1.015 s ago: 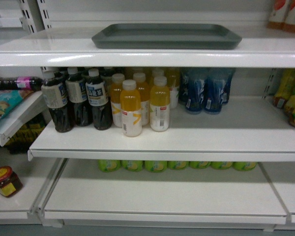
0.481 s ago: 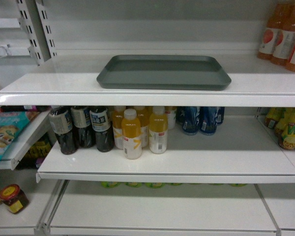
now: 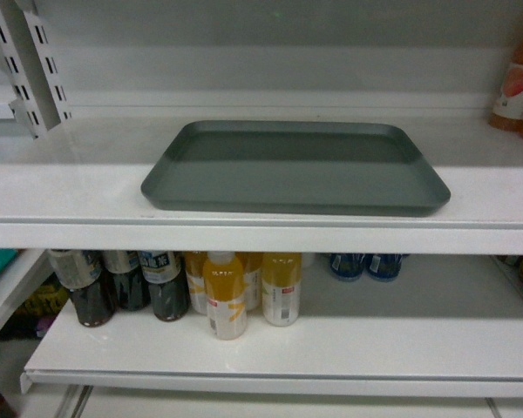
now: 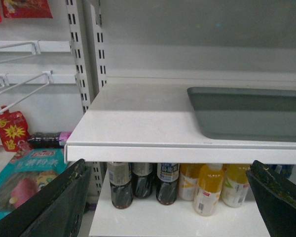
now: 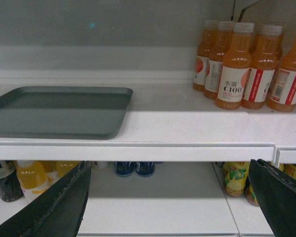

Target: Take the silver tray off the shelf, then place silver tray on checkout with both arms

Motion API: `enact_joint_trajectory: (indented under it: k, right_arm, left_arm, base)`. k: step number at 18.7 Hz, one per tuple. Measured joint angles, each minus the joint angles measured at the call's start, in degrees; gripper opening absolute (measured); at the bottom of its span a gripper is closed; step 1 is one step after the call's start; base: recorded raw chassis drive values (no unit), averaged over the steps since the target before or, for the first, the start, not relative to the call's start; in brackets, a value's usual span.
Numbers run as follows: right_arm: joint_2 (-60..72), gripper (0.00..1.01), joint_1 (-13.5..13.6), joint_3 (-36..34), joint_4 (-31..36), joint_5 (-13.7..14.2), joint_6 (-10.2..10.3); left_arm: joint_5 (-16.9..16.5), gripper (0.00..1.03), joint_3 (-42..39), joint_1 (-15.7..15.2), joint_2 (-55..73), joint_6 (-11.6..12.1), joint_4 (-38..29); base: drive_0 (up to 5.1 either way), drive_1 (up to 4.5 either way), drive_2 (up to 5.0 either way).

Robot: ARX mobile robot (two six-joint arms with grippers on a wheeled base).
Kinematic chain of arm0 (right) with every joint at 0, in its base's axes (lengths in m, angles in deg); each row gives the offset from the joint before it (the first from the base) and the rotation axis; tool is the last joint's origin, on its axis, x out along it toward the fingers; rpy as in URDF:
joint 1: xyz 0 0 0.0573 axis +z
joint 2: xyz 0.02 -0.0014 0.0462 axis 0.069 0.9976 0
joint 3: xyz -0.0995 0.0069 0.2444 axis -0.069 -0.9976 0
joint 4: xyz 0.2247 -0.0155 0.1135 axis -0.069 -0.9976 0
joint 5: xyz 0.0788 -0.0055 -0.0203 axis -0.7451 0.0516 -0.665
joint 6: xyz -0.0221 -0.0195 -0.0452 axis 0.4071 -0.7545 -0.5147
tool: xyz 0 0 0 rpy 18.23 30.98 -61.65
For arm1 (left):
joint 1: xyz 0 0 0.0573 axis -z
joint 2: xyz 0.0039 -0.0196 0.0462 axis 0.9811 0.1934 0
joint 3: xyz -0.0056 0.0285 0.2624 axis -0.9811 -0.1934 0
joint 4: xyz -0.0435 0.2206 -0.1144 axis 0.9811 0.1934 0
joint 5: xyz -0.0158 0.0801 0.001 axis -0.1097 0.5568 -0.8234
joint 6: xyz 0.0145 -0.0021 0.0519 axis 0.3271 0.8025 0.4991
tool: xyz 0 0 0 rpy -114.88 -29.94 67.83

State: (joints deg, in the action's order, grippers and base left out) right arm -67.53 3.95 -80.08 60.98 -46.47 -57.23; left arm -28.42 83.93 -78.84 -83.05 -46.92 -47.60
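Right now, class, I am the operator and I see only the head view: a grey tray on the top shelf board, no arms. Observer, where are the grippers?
Observer: The wrist views show the left gripper and the right gripper both open wide, facing the shelf edge, neither touching the grey tray.
Operator: What stands to the tray's right?
Observer: A row of orange C100 bottles, apart from the tray with bare board between.
Operator: And to its left?
Observer: Bare shelf board up to a slotted upright.
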Motion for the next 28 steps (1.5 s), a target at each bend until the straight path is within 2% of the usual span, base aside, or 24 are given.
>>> enact_joint_trajectory:
  k: [9,22,23,24,25,26,28]
  right_arm:
    - [0.0,0.98,0.0,0.0,0.0,0.0,0.0]
    - [0.0,0.98,0.0,0.0,0.0,0.0,0.0]
    - [0.0,0.98,0.0,0.0,0.0,0.0,0.0]
    - [0.9,0.98,0.3,1.0,-4.0,0.8,0.8]
    - [5.6,0.98,1.4,2.4,-6.5,1.0,1.8]
    - [11.5,0.98,1.6,2.8,-3.1,-0.3,2.0]
    - [19.2,0.98,0.8,2.8,5.2,-2.7,1.9]
  left_arm:
    - [0.0,0.98,0.0,0.0,0.0,0.0,0.0]
    - [0.0,0.98,0.0,0.0,0.0,0.0,0.1]
    - [5.6,0.98,2.8,2.4,2.5,-1.4,9.0]
    - [13.0,0.98,6.9,6.2,10.5,-3.1,15.5]
    - [16.5,0.98,9.5,8.0,17.2,-3.3,14.9]
    - [17.6,0.98,10.4,7.9,22.0,-3.3,10.9]
    - [15.8,0.98,10.6,7.5,28.4,-3.0,4.0]
  base:
    - [0.1,4.41,-4.2]
    - [0.0,0.0,0.0]
    - [0.0,0.0,0.0]
    - [0.0,0.0,0.0]
    - [0.0,0.0,0.0]
    - [0.0,0.0,0.0]
    - [0.0,0.0,0.0]
